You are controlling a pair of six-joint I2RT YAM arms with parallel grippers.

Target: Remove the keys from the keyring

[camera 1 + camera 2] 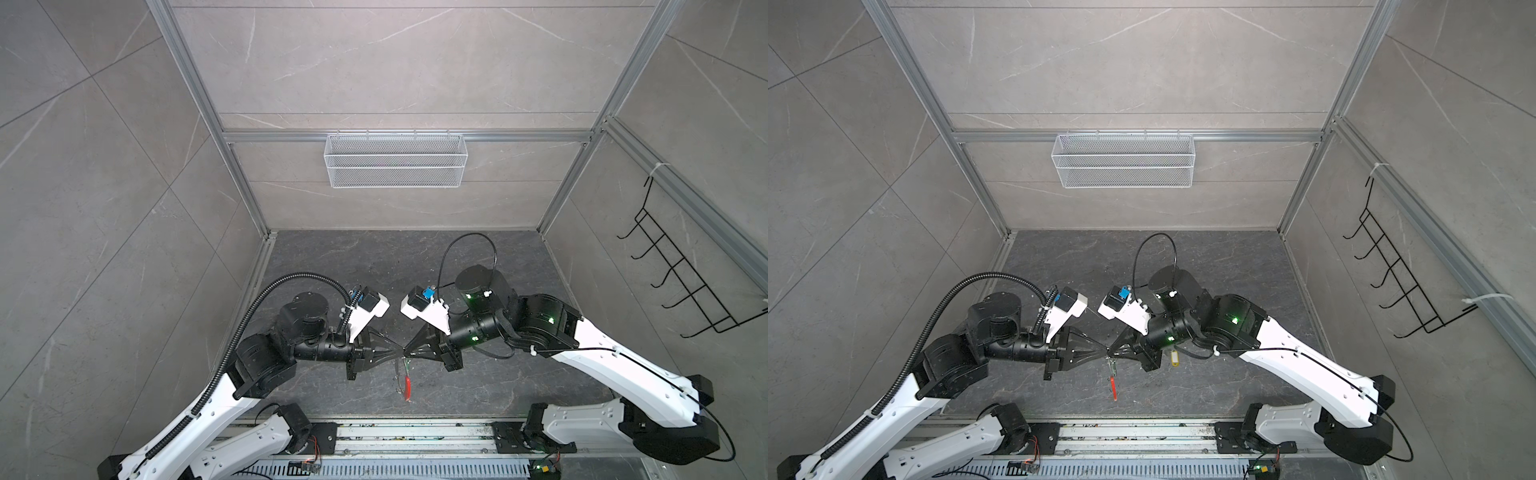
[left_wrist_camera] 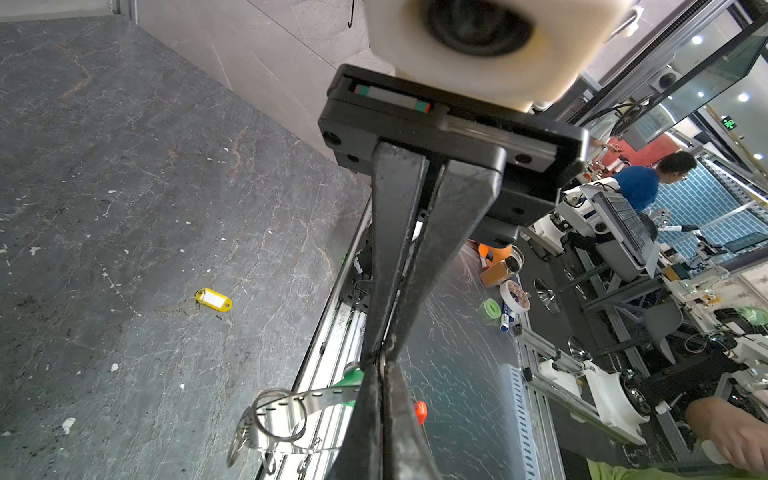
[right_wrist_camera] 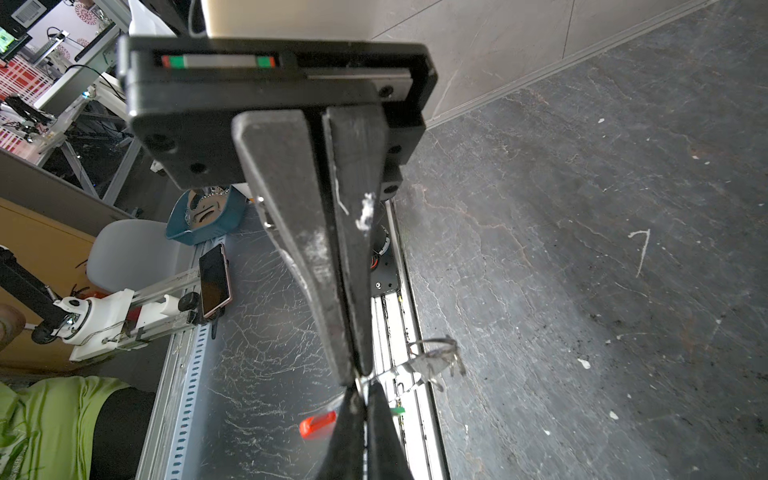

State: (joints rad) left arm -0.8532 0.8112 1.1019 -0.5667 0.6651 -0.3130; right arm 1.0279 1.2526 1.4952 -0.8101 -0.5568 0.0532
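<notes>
1. The left claw point(image 1: 400, 352) and the right claw point(image 1: 406, 351) meet tip to tip in the air above the dark grey stone bench point(image 1: 374, 266). The fingers of each one are pressed together.
2. The large thin grey metal keyring point(image 1: 1113, 388) hangs straight down under the two tips. The right claw pinches its thin wire at the top. The left claw also closes on thin metal there, but I cannot tell if it is the hoop itself or a small ring of a key.
3. The curved red plastic sleeve point(image 3: 318, 424) sits on the low part of the hoop, well below both claws.
4. The small metal key with an oblong green plastic tag point(image 2: 349, 379) hangs just beside the claw tips, together with small split rings point(image 2: 278, 415).
5. The small metal key with a yellow plastic tag point(image 2: 213, 300) lies flat on the bench, apart from the keyring — in a top view point(image 1: 1174, 358) it is near the base of the right claw.
</notes>
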